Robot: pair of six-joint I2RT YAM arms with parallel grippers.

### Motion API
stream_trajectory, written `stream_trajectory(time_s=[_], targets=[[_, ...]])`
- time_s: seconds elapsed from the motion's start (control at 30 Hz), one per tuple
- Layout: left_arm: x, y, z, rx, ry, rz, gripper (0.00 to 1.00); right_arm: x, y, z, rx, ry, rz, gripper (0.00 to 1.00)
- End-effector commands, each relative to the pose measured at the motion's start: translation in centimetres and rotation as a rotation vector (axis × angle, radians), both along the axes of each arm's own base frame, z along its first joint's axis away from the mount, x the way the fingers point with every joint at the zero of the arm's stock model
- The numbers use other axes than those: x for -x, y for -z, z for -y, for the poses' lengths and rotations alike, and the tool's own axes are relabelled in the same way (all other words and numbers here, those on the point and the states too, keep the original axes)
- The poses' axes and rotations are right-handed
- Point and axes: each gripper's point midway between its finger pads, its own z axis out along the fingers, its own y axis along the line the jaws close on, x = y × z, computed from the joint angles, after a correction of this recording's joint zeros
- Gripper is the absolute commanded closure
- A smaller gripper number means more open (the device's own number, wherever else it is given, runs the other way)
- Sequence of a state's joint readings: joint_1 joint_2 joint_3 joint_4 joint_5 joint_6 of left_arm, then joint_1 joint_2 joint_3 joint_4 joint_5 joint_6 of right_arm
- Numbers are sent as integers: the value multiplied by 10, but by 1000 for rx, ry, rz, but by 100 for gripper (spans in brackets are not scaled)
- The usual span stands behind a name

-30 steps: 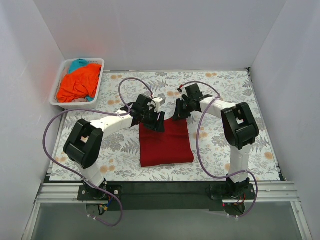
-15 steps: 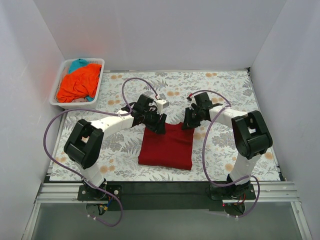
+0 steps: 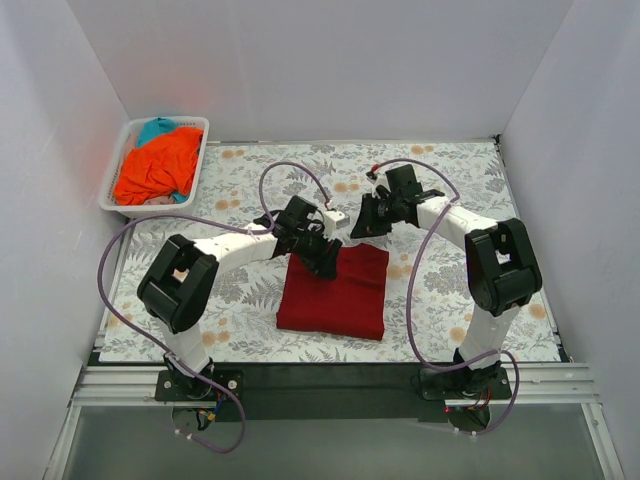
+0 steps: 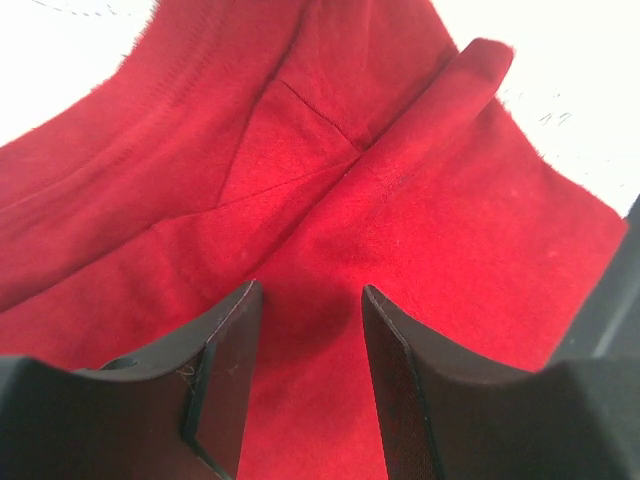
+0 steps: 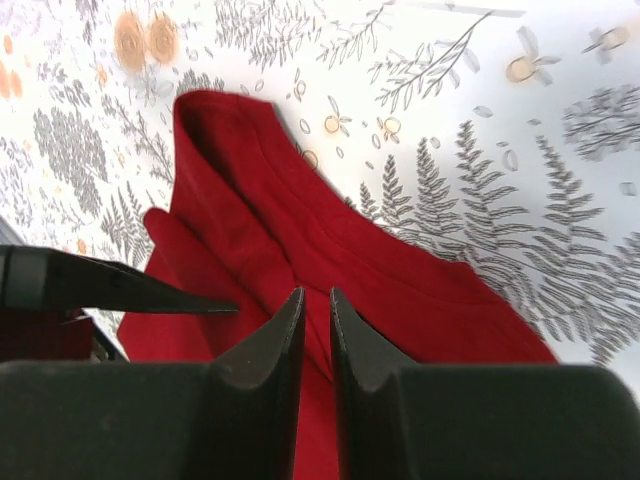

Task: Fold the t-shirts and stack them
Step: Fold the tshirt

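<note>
The dark red t-shirt point(image 3: 335, 295) lies folded into a rough square on the tablecloth, in front of both arms. My left gripper point(image 3: 325, 262) is low over its far left part, open, with only red cloth point(image 4: 400, 200) beneath the gap point(image 4: 310, 290). My right gripper point(image 3: 358, 228) hangs just beyond the shirt's far edge, its jaws a narrow slit apart point(image 5: 317, 293) with nothing between them. The shirt's rumpled far corner point(image 5: 300, 230) lies below it. The orange t-shirt point(image 3: 155, 170) and the teal t-shirt point(image 3: 157, 128) are piled in the basket.
The white slotted basket point(image 3: 108, 190) stands at the far left corner of the floral tablecloth point(image 3: 450, 180). White walls close in the back and both sides. A left finger point(image 5: 130, 290) juts into the right wrist view close beside the right jaws.
The right gripper let go of the shirt's far edge, opened slightly and drew back and up. The left gripper slid right onto the shirt. The shirt shifted slightly toward the near edge.
</note>
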State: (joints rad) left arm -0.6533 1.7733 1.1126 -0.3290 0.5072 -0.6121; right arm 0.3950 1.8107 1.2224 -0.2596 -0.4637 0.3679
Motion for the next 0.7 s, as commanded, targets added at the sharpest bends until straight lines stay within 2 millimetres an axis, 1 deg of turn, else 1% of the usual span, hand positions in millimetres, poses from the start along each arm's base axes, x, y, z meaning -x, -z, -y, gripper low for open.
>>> stream_trajectory(time_s=[0.0, 0.1, 0.17, 0.2, 0.23, 0.33, 0.37, 0.47, 0.53, 0.67], targets=[[0, -2, 13, -5, 59, 55, 57, 8, 8, -19, -52, -60, -61, 79], [0, 6, 12, -41, 60, 69, 57, 12, 23, -26, -58, -78, -93, 79], [2, 9, 12, -54, 63, 78, 57, 15, 29, -30, -59, -89, -108, 80], [0, 7, 12, -58, 59, 89, 57, 16, 35, -31, -57, -93, -122, 80], [-1, 6, 12, -60, 55, 99, 57, 17, 37, -32, -58, -97, -124, 80], [-9, -10, 14, -39, 41, 151, 57, 19, 48, -33, -46, -97, -142, 81], [-11, -18, 16, -23, 39, 172, 57, 20, 50, -32, -42, -97, -146, 81], [-17, -30, 21, 3, 35, 201, 57, 23, 59, -31, -31, -92, -163, 82], [-19, -30, 22, 3, 35, 204, 57, 24, 60, -31, -27, -91, -166, 82], [-21, -23, 23, -4, 34, 197, 57, 24, 60, -30, -25, -88, -161, 82]])
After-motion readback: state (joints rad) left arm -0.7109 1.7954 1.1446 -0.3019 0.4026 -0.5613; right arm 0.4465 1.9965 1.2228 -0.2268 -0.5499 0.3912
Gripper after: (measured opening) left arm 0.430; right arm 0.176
